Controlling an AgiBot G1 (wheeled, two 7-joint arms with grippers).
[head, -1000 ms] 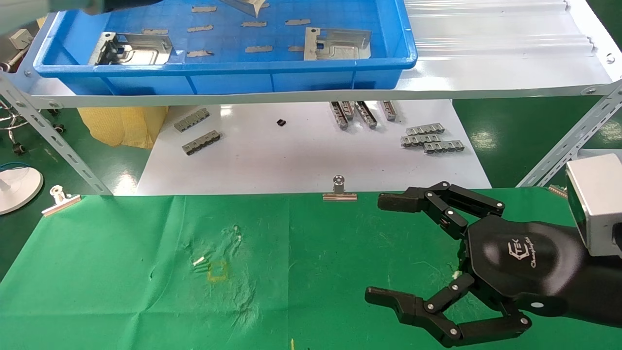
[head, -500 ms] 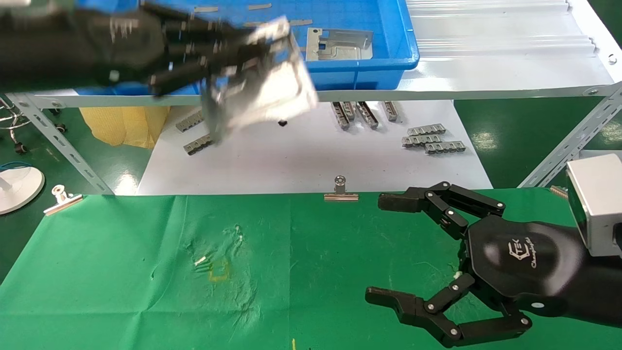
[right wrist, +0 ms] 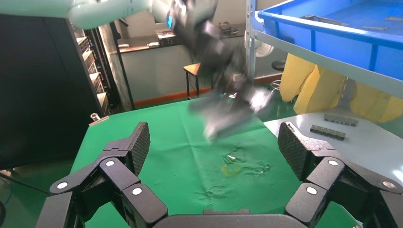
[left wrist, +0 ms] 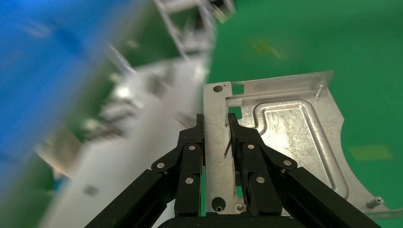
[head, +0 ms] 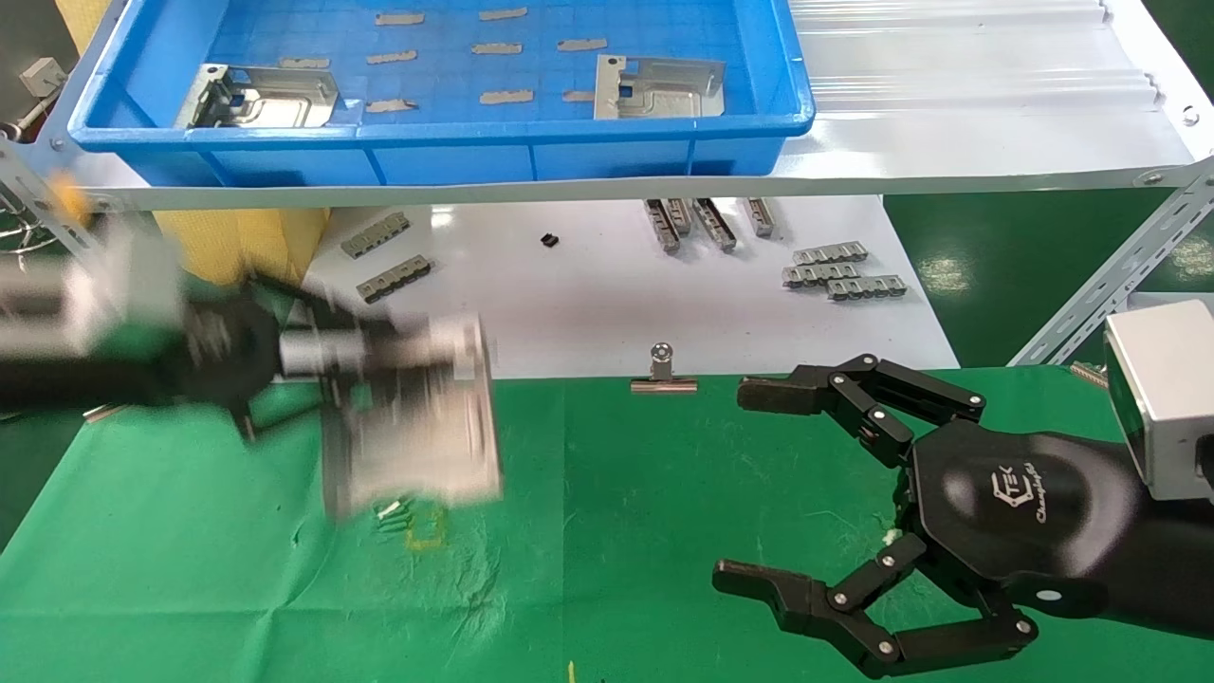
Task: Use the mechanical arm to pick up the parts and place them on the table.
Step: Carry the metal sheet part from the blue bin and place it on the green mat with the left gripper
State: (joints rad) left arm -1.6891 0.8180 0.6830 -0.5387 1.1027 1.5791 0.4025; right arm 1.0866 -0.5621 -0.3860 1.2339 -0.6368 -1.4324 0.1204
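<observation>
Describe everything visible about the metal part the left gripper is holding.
The part is a shiny, scratched plate of stamped sheet metal, roughly square, with one concave-cut edge, an embossed channel outline, small square holes near one corner, a round hole and a short stud. The left gripper pinches it by one edge, fingers shut on either side. In the head view it hangs in the air, motion-blurred, over the green table, above the worn yellowish mark, touching nothing but the fingers.

1. Your head camera looks forward and down over the table (head: 664,531).
2. Your left wrist camera sits close behind its fingers (left wrist: 190,156).
3. Your right wrist camera faces across the same table (right wrist: 190,142).
</observation>
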